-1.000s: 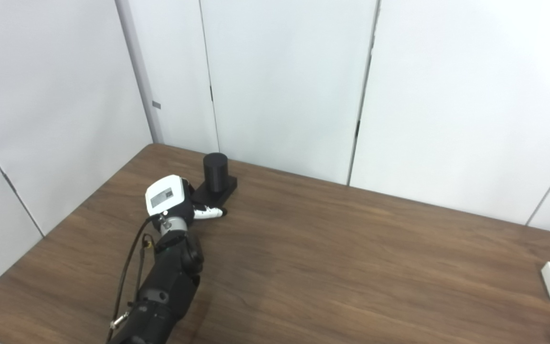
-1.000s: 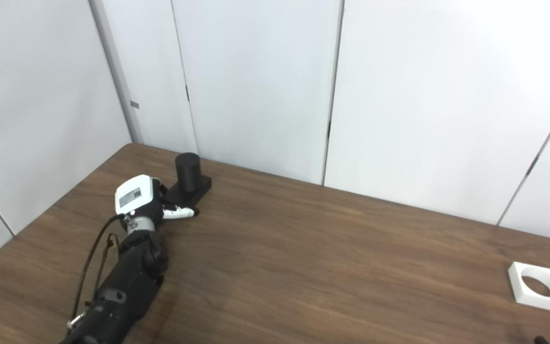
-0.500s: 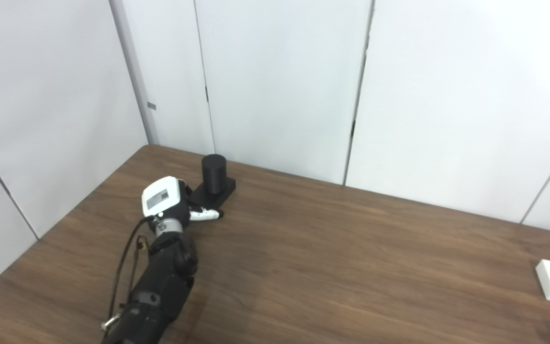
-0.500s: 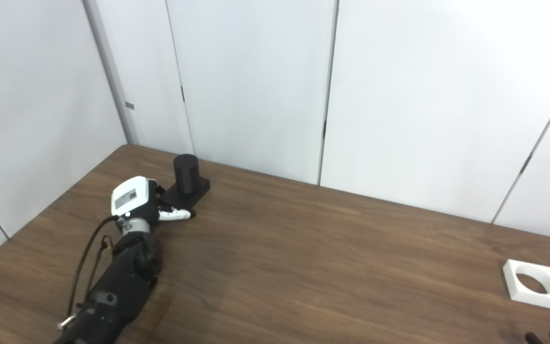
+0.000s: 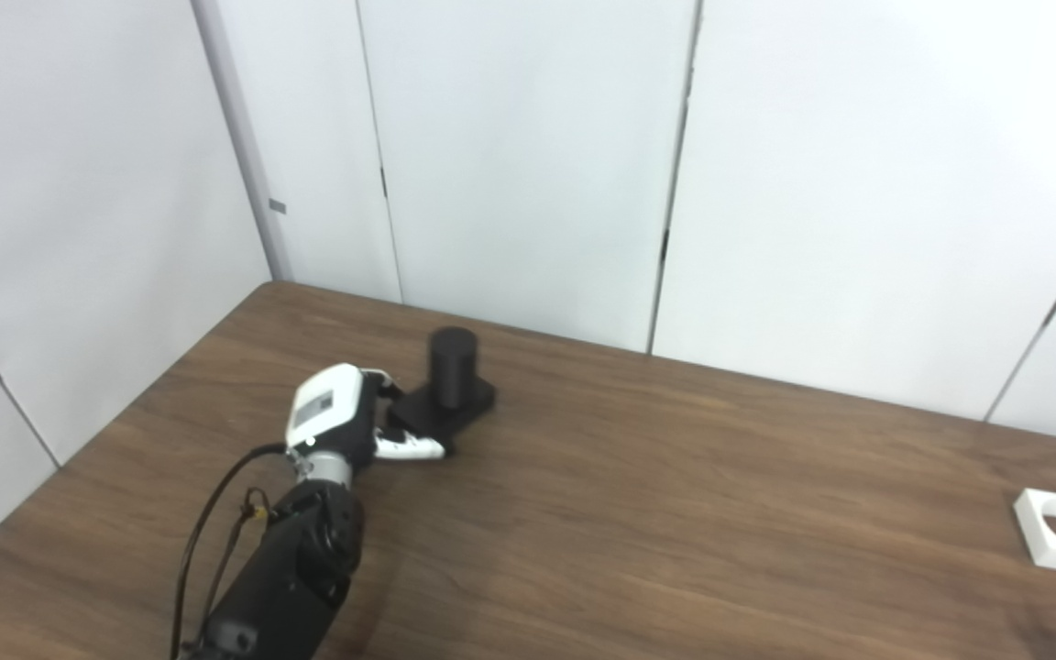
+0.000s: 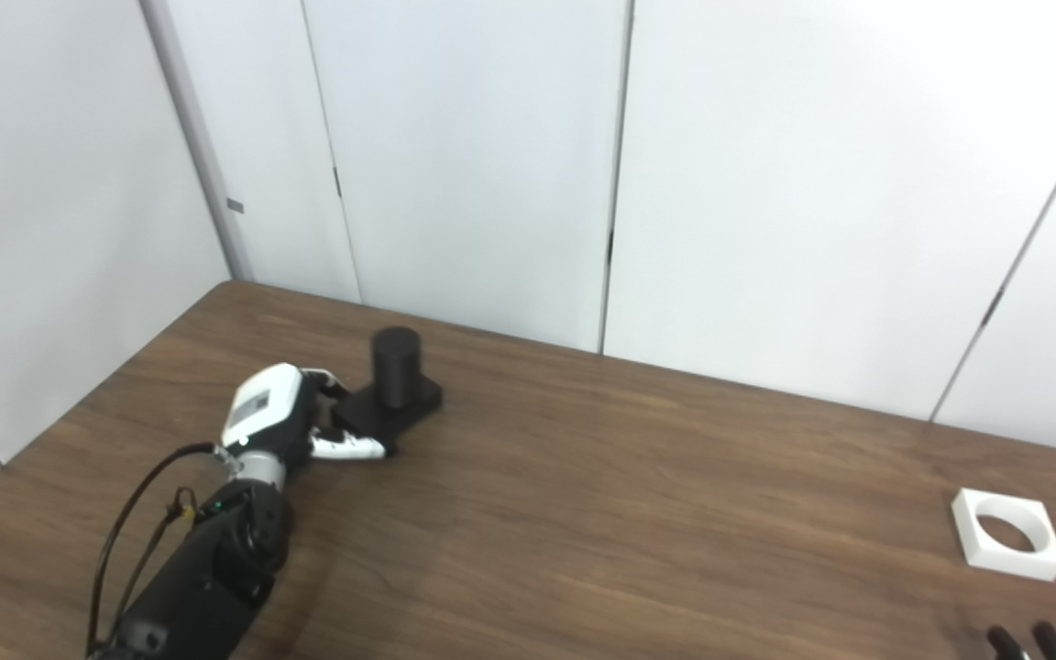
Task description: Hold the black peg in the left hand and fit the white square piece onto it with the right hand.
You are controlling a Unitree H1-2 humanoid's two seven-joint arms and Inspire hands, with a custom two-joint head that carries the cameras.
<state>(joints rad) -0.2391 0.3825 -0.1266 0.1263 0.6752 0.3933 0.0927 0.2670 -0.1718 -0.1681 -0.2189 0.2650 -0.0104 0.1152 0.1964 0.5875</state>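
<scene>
Black peg (image 5: 453, 367) stands upright on its flat base, right in front of the left hand (image 5: 340, 423) in the left eye view. That hand lies low on the desk (image 5: 638, 513), arm stretched forward, fingers (image 5: 413, 448) clamped on the base's near corner. Right eye view: white square piece (image 6: 1008, 546) lies flat, just ahead of the right hand (image 6: 1028, 642). Only fingertips show, so can't tell its state.
</scene>
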